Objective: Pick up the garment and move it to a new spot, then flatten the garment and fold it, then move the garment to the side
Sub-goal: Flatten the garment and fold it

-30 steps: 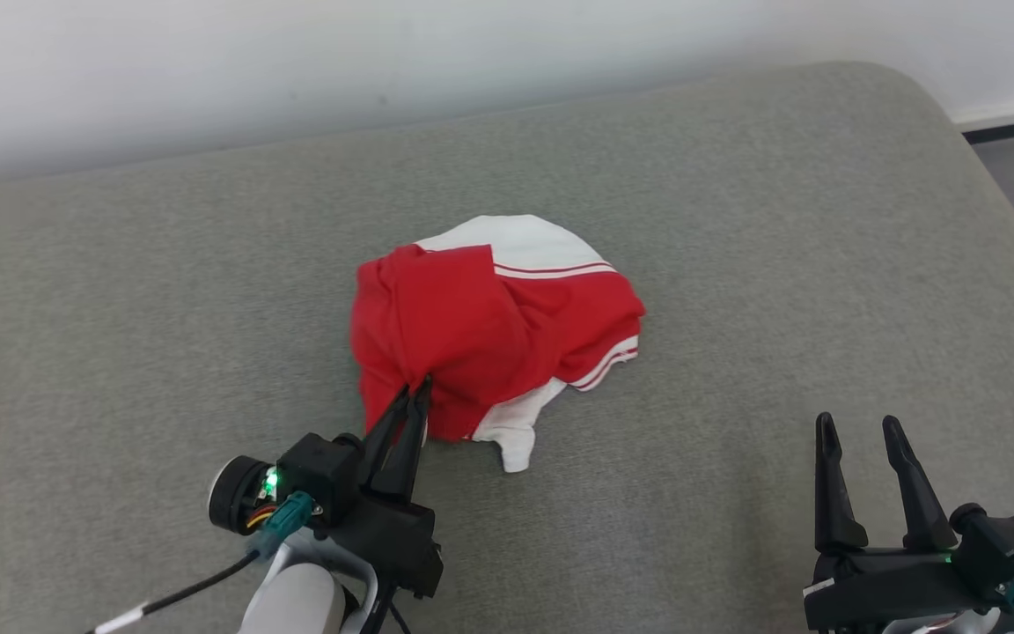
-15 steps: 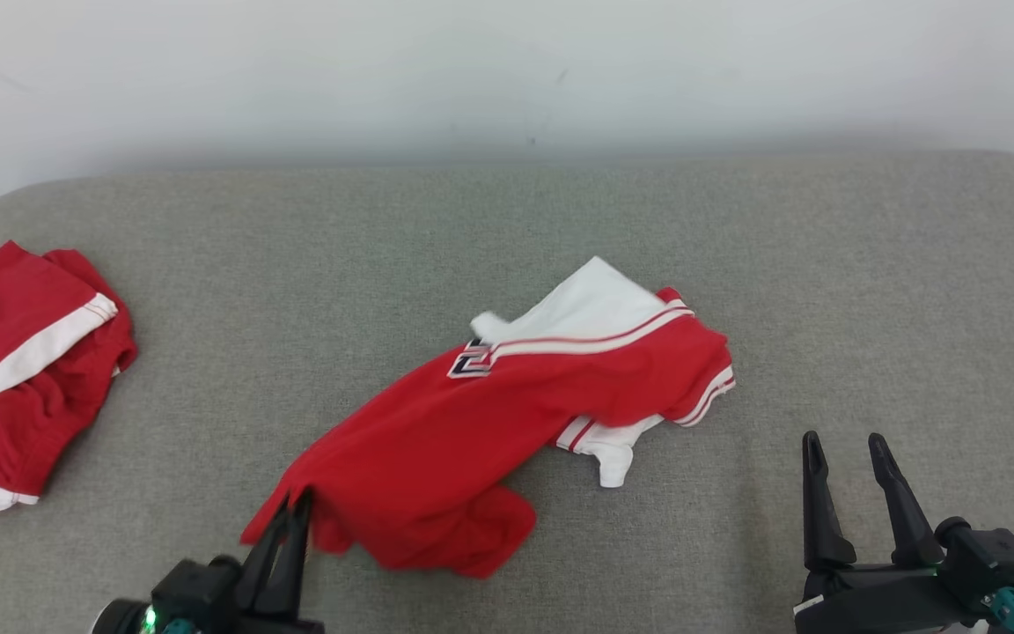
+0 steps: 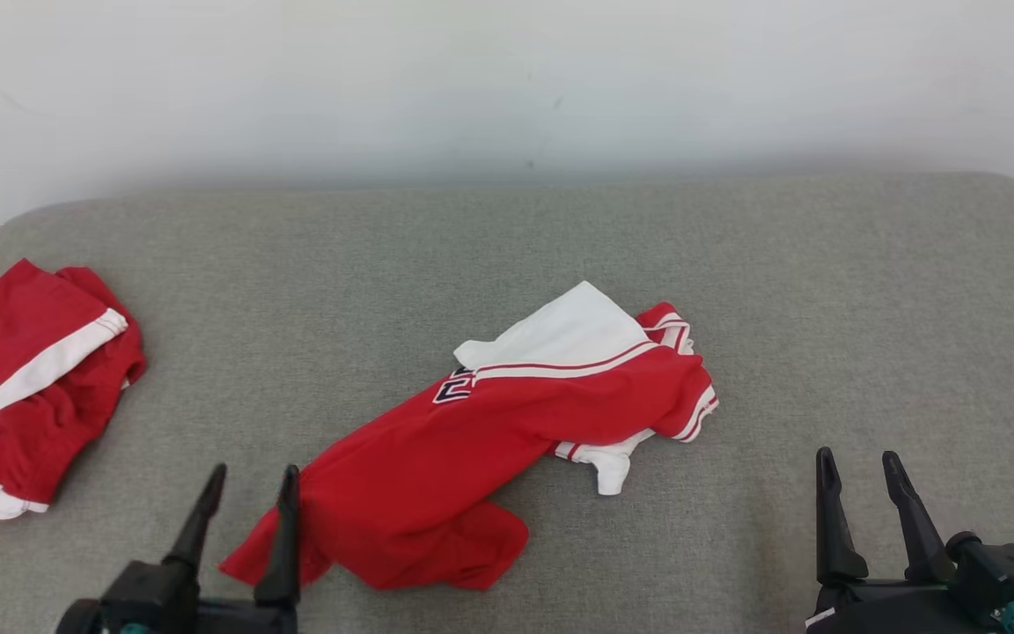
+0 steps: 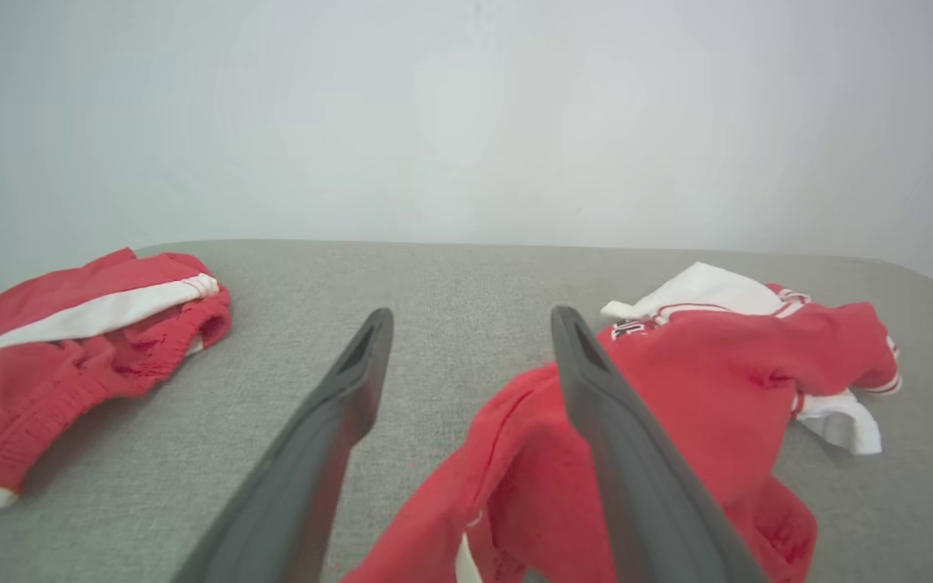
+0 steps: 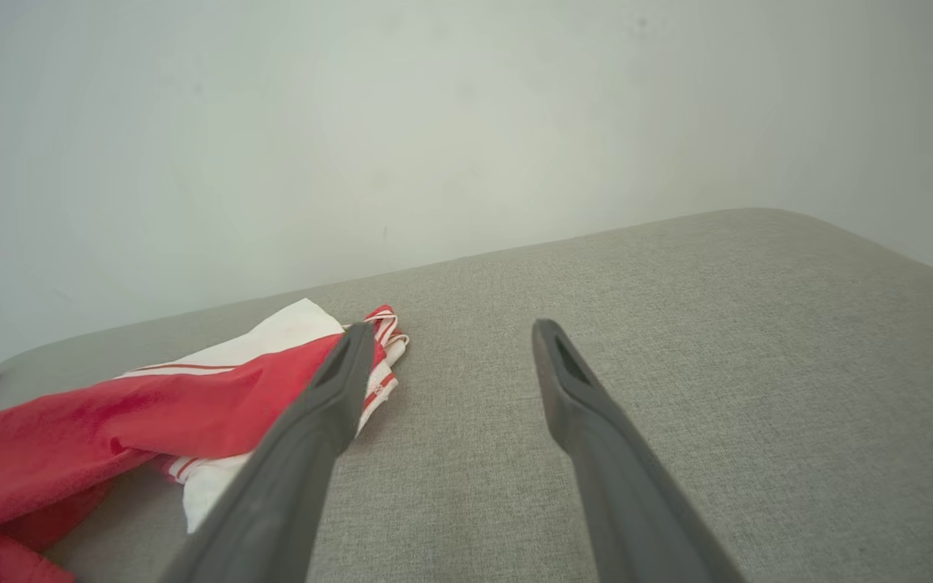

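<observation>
The garment (image 3: pixel 507 423), a red jersey with white panels and striped trim, lies crumpled and stretched diagonally across the middle of the grey cushion. Its red lower corner rests against the inner finger of my left gripper (image 3: pixel 253 475), which stands open at the bottom left. In the left wrist view that gripper (image 4: pixel 473 316) has its jaws wide, and the garment (image 4: pixel 717 372) is draped beside and under the right-hand finger. My right gripper (image 3: pixel 857 458) is open at the lower right, apart from the cloth. In the right wrist view the garment (image 5: pixel 191 405) lies to the left of that gripper (image 5: pixel 454 328).
A second red piece with a white stripe (image 3: pixel 23 387) lies bunched at the cushion's left edge and shows again (image 4: pixel 70 332) in the left wrist view. The grey cushion (image 3: pixel 824 308) ends at a pale wall behind and rounds off at the right.
My left gripper pulled the garment's corner toward the lower left, stretching it out, then opened and let it go. The head view shifted early on. The right gripper stayed open.
</observation>
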`<state>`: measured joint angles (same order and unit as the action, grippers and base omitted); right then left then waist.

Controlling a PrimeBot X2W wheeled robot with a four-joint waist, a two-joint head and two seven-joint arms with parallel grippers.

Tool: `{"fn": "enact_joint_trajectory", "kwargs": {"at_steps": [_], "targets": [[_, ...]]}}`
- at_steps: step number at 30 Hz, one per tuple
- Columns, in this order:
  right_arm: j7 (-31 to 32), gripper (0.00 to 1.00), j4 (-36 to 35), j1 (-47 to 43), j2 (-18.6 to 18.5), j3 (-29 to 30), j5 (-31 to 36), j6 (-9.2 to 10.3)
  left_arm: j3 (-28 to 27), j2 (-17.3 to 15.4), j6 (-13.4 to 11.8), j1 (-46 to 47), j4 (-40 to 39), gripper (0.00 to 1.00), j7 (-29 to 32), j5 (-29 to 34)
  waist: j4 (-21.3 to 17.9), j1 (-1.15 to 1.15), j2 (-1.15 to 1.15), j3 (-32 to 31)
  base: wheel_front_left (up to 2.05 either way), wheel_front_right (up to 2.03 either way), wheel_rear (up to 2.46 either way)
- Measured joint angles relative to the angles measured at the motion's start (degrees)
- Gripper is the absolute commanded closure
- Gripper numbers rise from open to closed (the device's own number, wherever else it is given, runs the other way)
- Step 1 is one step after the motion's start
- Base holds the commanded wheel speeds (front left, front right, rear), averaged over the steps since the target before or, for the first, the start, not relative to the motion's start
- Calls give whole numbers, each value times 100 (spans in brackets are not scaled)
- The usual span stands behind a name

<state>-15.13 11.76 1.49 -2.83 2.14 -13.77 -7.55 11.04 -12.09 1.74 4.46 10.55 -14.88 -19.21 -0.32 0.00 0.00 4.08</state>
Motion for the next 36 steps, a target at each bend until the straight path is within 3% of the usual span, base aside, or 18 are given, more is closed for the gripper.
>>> {"fn": "enact_joint_trajectory", "kwargs": {"at_steps": [5, 13, 21, 28, 36], "targets": [[0, 0, -4, -4, 0, -31, -14, 0, -408, 94, -75, -64, -659, 0, -16, 124, 89, 0, 0, -45, 0, 0, 0], [0, 0, 19, -30, -1, -23, -11, 0, -902, 315, -160, -430, -771, 0, -16, 352, 129, 0, 0, -57, 0, 0, 0], [10, 0, 153, 70, -1, -175, 181, 0, -1133, 595, 26, -500, -679, 0, -15, 565, 271, 0, 0, -33, 0, 0, 0], [477, 0, 400, 1083, -305, -474, 471, 0, -1146, 777, 182, -357, -580, 0, -16, 656, 509, 1, 0, -2, 0, 0, 0], [1176, 0, 1401, 2600, -855, -884, 487, 0, -1047, 888, 326, -148, -420, 0, -16, 660, 865, 1, 0, 150, 0, 0, 0]]}}
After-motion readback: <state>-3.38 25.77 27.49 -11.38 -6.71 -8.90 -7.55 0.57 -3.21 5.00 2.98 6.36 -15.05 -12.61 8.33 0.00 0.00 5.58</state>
